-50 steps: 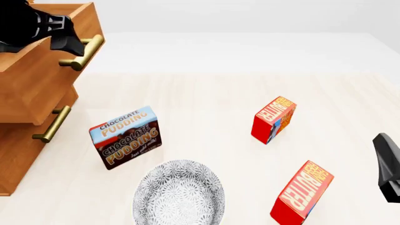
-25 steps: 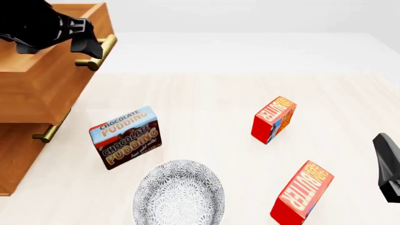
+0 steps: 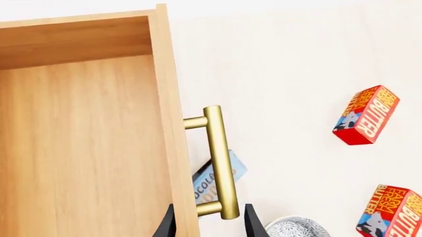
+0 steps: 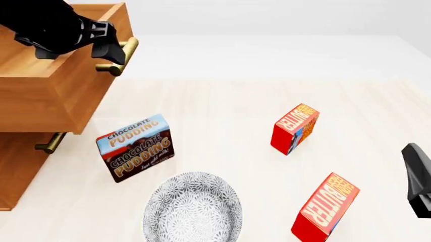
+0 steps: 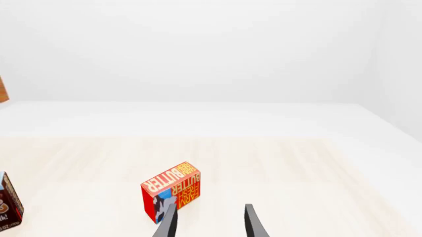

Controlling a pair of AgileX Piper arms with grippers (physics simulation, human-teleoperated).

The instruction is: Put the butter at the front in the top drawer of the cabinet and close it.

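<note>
The butter (image 4: 295, 128) stands on the table right of centre, orange face up, with a blue-and-white patch on its red end; it also shows ahead of my right gripper (image 5: 209, 223) as the butter (image 5: 170, 194), and from the left wrist as the butter (image 3: 366, 116). The cabinet (image 4: 17, 166) stands at far left. Its top drawer (image 4: 60, 101) is pulled well out, and its wooden inside (image 3: 86, 148) looks bare. My left gripper (image 4: 108, 50) straddles the brass handle (image 3: 221, 163) with its fingers (image 3: 253, 222) spread, not pinching it. My right gripper (image 4: 417, 181) hangs open at the right edge.
A second butter box (image 4: 325, 206) with a plain red side stands nearer the camera at lower right. A Chocolate Pudding box (image 4: 135, 147) stands just right of the drawer front, with a patterned bowl (image 4: 192, 209) in front of it. A lower drawer handle (image 4: 50, 143) shows beneath.
The top drawer has slid farther out to the right, and my left gripper has moved with its handle. The right arm and the boxes have stayed put.
</note>
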